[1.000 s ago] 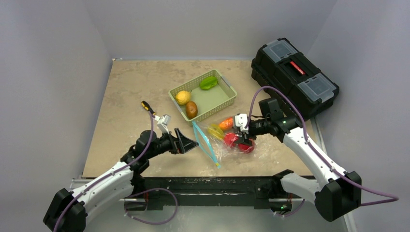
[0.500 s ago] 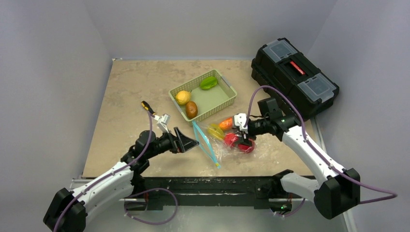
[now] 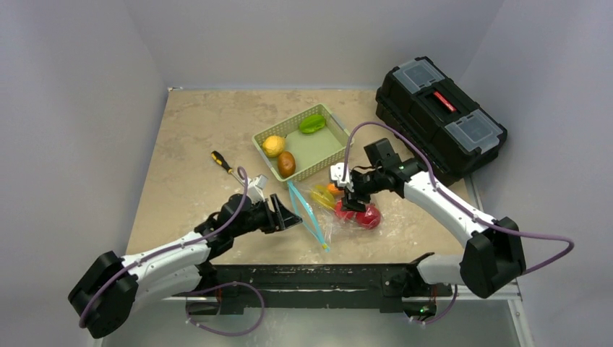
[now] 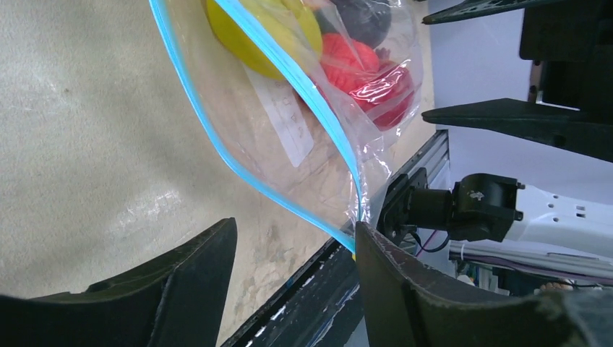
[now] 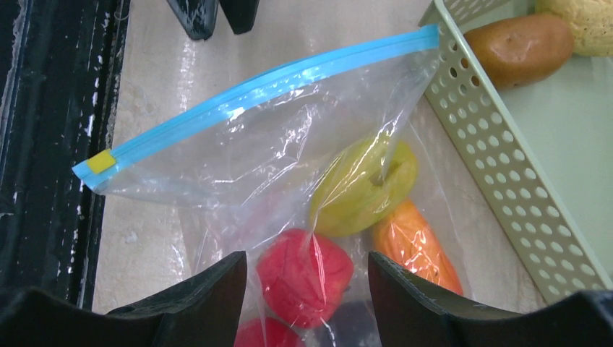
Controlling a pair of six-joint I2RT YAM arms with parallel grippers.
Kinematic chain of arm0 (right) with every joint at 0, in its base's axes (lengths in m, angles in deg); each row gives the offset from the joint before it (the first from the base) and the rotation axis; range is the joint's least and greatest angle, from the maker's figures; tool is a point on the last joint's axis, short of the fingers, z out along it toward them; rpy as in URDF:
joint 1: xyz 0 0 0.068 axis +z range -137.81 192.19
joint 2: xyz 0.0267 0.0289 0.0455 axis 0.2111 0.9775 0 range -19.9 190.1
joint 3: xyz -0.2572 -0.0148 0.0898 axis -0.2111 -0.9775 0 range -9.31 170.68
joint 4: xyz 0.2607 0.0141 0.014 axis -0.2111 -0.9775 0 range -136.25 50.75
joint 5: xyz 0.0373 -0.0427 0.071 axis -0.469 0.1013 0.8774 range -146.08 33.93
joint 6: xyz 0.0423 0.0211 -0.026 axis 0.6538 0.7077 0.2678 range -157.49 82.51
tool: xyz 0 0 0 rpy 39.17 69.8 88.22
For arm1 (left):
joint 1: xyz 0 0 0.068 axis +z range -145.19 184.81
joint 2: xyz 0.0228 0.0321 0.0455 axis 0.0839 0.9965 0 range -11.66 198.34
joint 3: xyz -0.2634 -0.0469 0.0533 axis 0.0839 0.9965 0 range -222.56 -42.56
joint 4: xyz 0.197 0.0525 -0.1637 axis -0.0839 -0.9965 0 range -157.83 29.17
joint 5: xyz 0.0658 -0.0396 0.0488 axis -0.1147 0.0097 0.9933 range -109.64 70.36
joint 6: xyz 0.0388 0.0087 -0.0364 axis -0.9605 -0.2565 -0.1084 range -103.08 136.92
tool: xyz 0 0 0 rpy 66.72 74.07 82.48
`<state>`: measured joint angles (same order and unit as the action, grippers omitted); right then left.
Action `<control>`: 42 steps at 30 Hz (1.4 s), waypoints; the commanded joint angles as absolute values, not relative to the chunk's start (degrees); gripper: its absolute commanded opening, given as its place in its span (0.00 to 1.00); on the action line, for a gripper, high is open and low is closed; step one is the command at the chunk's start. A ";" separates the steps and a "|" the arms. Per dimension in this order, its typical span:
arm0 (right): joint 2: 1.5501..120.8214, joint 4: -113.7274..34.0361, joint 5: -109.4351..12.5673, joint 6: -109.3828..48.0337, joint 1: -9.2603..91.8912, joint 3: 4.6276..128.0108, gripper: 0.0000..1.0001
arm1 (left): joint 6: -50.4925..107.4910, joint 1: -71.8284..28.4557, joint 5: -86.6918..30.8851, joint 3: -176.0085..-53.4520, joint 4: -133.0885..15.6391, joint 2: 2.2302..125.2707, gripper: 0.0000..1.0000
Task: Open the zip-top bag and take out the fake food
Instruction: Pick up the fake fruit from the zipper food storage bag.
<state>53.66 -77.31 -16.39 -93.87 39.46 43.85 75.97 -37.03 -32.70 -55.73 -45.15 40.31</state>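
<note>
Screwdriver (image 3: 221,161): top view only, left of basket. Left gripper (image 3: 288,215): jaws apart, empty, at bag (image 3: 316,211) zipper. Bag: flat on table (image 3: 195,130) beside basket (image 3: 324,147), food (image 5: 303,278) inside; right-wrist view shows its yellow tab (image 5: 102,160). Right gripper (image 3: 347,201): spread over bag, empty.

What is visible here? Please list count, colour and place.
zip-top bag: one, clear with blue zipper strip, on the table before the basket
fake food in bag: at least four, yellow, orange, red, under the right claw
fake food in basket: three, yellow, brown, green, inside it
basket: one, light green, table centre
screwdriver: one, yellow-and-black handle, left of basket
toolbox: one, black, far right
table: one, beige, under the bag
left claw: one, black, open, beside the zipper strip
right claw: one, black, open, over the bag
</note>
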 commanded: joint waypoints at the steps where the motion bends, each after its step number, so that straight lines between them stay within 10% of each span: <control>1: 55.73 -75.37 -17.75 -90.96 40.96 48.84 0.60 | 76.69 -38.94 -28.71 -59.24 -43.08 44.46 0.58; 12: 57.45 -73.61 -19.11 -89.19 41.43 50.02 0.60 | 74.06 -39.07 -26.72 -63.91 -48.68 49.18 0.40; 42: 56.23 -71.32 -18.89 -88.64 41.40 47.73 0.60 | 76.34 -39.06 -28.60 -60.18 -42.64 47.37 0.39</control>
<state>57.71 -72.35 -19.19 -89.30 41.07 47.76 75.94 -38.82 -28.42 -61.17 -46.11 49.01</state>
